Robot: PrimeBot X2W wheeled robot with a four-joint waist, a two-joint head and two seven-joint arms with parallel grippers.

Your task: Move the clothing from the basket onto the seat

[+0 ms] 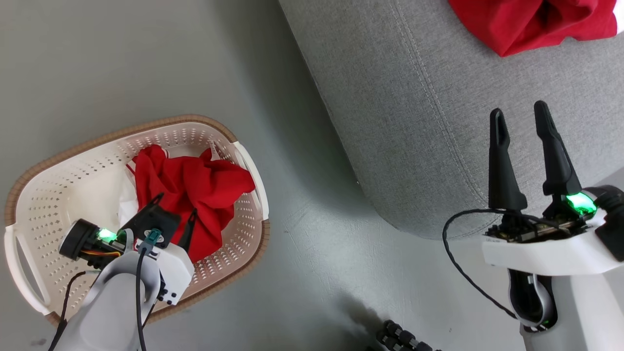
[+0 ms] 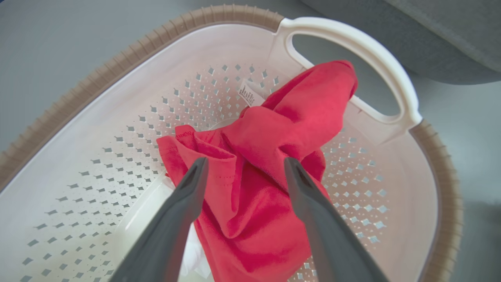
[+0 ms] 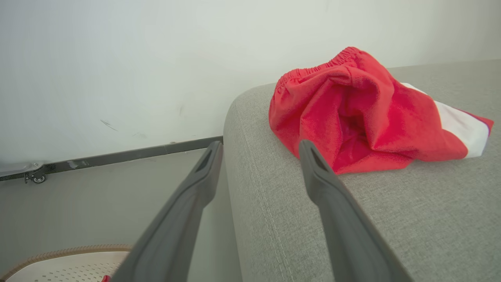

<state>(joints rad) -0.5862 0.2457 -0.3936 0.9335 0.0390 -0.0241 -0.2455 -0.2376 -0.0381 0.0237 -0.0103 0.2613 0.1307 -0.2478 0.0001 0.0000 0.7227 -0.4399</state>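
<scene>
Clothing (image 2: 270,129): soft, light; pinch the bunched fold.
Left end effector (image 2: 242,164): wide, fold at 12 o'clock.
Right end effector (image 3: 260,147): wide, empty.

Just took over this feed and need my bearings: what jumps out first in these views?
The bright red garment crumpled in the cream basket on the floor, with the left tool open right over it. Next, a second red garment with a white stripe lying on the grey sofa, the right tool open and empty above the sofa's edge.
</scene>
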